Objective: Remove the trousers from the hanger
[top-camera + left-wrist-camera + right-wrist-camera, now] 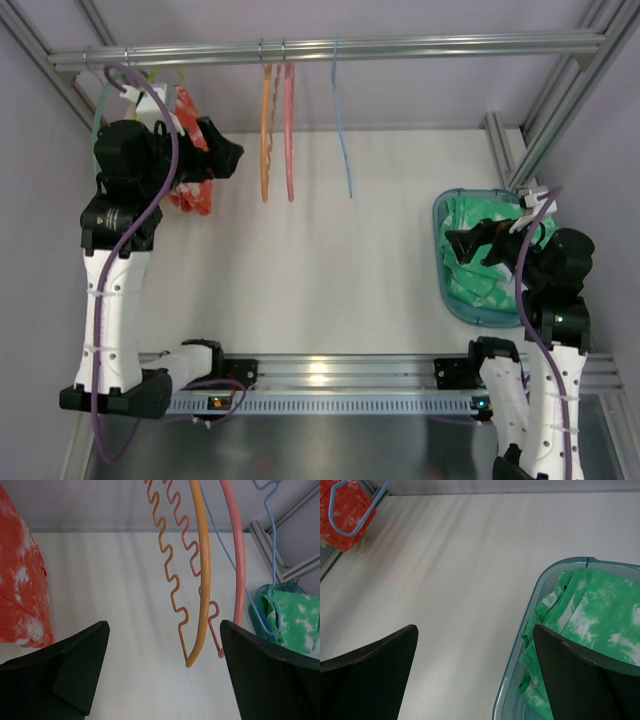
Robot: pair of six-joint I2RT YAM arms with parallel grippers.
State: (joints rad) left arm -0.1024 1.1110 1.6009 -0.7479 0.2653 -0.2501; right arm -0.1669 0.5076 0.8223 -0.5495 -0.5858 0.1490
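The red-orange trousers (193,192) with white marks hang from the rail at the back left, partly hidden by my left arm. Of the lime hanger, only a hook tip (150,74) shows at the rail. My left gripper (226,156) is open and empty, just right of the trousers. In the left wrist view the trousers (20,580) hang left of the left finger, outside the open gripper (165,655). My right gripper (466,243) is open and empty over the basket's left rim, and is also open in the right wrist view (475,650). The trousers (342,515) show far off there.
Orange (265,130), pink (289,130) and thin blue (342,130) empty hangers hang from the rail (400,46), close ahead of the left gripper. A darker green hook (99,110) hangs at far left. A teal basket (440,270) holds green-and-white cloth (480,275) at right.
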